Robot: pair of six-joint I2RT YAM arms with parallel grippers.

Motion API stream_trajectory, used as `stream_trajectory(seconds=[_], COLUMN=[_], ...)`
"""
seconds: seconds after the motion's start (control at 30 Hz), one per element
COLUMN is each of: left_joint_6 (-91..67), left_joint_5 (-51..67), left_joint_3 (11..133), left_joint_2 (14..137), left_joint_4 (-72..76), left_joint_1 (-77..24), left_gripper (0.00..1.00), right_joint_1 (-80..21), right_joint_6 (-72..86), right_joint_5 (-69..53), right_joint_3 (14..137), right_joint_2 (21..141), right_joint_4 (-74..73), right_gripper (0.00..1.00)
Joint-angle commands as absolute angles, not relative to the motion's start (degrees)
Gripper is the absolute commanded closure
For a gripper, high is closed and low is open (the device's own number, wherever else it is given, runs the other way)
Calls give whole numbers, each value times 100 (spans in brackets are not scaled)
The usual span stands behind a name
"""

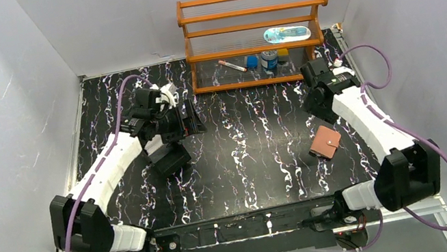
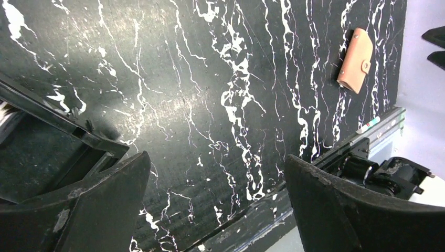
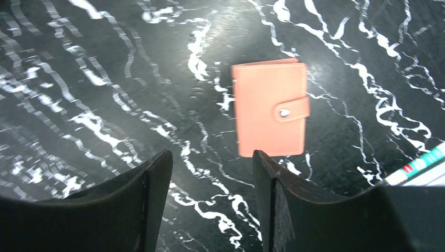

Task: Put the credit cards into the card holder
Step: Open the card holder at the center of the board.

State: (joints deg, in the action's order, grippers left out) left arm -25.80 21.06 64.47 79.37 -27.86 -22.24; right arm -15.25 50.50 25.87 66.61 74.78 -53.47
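Tan leather card holder [image 3: 270, 107]: lies flat and folded on the surface, its snap tab fastened over the front, so no pocket is open to receive anything yet.
Where it sits: right half of the black marbled surface [image 1: 243, 136], just ahead of the right arm's fingers [image 3: 141, 205] and well apart from the left arm.
Right fingers: spread fairly wide and holding nothing. They are tilted down at the holder from above, which looks like lining up for a pick or for working the tab.
Left fingers [image 2: 105, 205]: at their widest and empty, raised over the left side beside a black tray [image 2: 42, 142]. My guess is that they are there to fetch cards.
Credit cards: none shows clearly. Pale stripes at the tray's far left in the left wrist view could be cards, but I cannot tell.
Step in hand: an early one, since the holder must be unsnapped and opened before any card goes in.
Edges: the holder is close to the surface's near edge and its metal rail [image 3: 420, 168], and the right wall stands not far off, so pushing it that way is risky.
Open room: bare marbled surface stretches between tray and holder, which gives both arms space to meet in the middle.
Back: a wooden rack [image 1: 257, 37] with small items stands against the rear wall, well away from the work.
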Motion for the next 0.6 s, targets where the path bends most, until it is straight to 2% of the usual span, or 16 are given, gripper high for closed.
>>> stream_trajectory(seconds=[0.0,0.1,0.23,0.57], left_joint_6=[-2503,-2409,-2364,-2334], left_joint_5=[1598,1376,1346,1177], left_joint_3=[6617,6583,6583,6557], left_joint_2=[7566,7441,7394,7265], left_joint_4=[-2874,-2922,-3045,-3193], left_joint_1=[-2290,-2285,-2283,-2290], left_gripper=[1,1,1,1], right_joint_1=[-1084,-692,-380,-231], right_joint_6=[5159,5205,5304,5347], right_joint_5=[2832,2714,2701,2679], right_joint_3=[6298,5920,5558,5171], right_joint_2=[7651,7747,7805,8126], right_joint_4=[-5178,-4949,-4678,-4339], right_gripper=[37,42,44,51])
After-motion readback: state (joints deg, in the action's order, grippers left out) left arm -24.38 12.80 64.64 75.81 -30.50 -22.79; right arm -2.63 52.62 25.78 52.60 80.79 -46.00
